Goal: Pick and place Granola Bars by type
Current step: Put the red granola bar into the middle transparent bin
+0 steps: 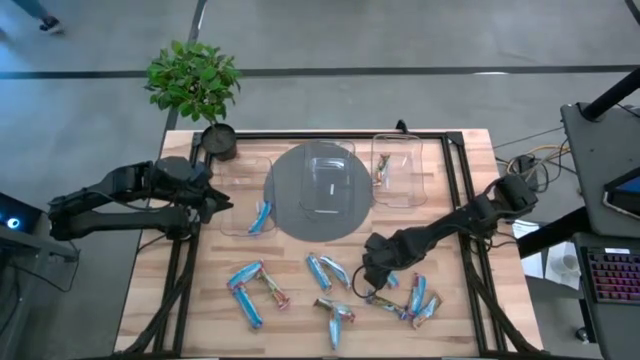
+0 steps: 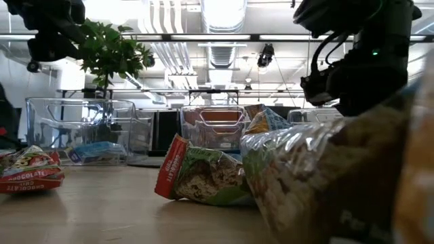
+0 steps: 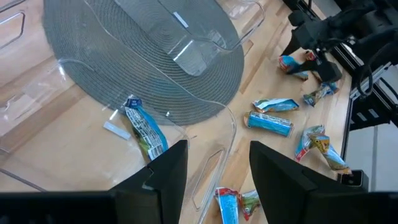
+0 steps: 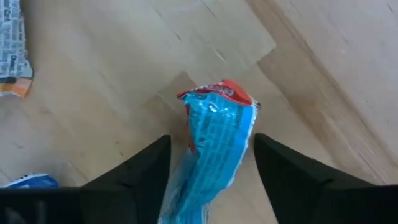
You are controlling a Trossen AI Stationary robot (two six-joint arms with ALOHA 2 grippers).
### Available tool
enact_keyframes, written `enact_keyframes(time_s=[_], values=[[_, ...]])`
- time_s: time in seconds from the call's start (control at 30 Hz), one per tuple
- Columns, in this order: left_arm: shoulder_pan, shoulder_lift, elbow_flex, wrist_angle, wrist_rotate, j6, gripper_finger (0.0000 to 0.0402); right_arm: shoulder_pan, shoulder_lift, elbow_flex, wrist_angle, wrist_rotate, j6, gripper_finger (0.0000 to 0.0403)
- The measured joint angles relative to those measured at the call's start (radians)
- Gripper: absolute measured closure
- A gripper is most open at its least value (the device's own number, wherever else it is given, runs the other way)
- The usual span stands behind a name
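Several granola bars (image 1: 245, 275) in shiny blue wrappers lie scattered on the near half of the wooden table. My right gripper (image 1: 377, 268) hangs over them, open. In the right wrist view its fingers stand on either side of a blue bar with a red end (image 4: 217, 134) that lies on the wood. My left gripper (image 1: 215, 202) is open above the left clear container (image 1: 240, 200), where one blue-green bar (image 3: 144, 127) lies on the bottom. Another bar (image 1: 383, 168) sits in the right container (image 1: 400, 170).
A third clear container (image 1: 325, 178) stands on a round grey mat (image 1: 290, 215) at the table's middle. A potted plant (image 1: 195, 80) is at the far left corner. A black frame rail (image 1: 455, 190) runs along the table's sides. Bare wood (image 1: 190, 280) lies at the near left.
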Motion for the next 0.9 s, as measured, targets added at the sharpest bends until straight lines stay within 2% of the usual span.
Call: enact_keyframes(time_s=[0.13, 0.3, 0.37, 0.47, 0.53, 0.63, 0.7, 0.77, 0.9], values=[[0.000, 0.000, 0.000, -0.001, 0.000, 0.014, 0.0245, -0.040, -0.055, 0.000, 0.061, -0.057, 0.038, 0.0269], [0.000, 0.002, 0.000, -0.003, -0.014, 0.053, 0.0245, -0.153, -0.224, 0.003, 0.171, -0.045, -0.016, 0.0374], [0.000, 0.002, -0.001, -0.004, -0.016, 0.054, 0.0245, -0.209, -0.286, 0.014, 0.195, -0.008, -0.036, 0.0387], [0.000, 0.002, -0.001, -0.018, -0.015, 0.052, 0.0245, -0.303, -0.372, 0.076, 0.217, 0.061, -0.104, 0.0386], [0.000, 0.000, -0.001, -0.041, -0.015, 0.044, 0.0245, -0.363, -0.390, 0.122, 0.144, 0.059, -0.194, 0.0384], [-0.001, -0.001, -0.001, -0.074, -0.015, 0.034, 0.0245, -0.419, -0.350, 0.181, -0.085, -0.088, -0.282, 0.0367], [-0.001, -0.002, -0.006, -0.084, -0.017, 0.028, 0.0245, -0.407, -0.305, 0.206, -0.215, -0.191, -0.333, 0.0346], [-0.001, -0.005, -0.017, -0.084, -0.025, 0.028, 0.0245, -0.367, -0.261, 0.214, -0.268, -0.262, -0.365, 0.0321], [-0.001, -0.007, -0.052, -0.081, -0.039, 0.029, 0.0245, -0.233, -0.192, 0.215, -0.248, -0.283, -0.370, 0.0273]])
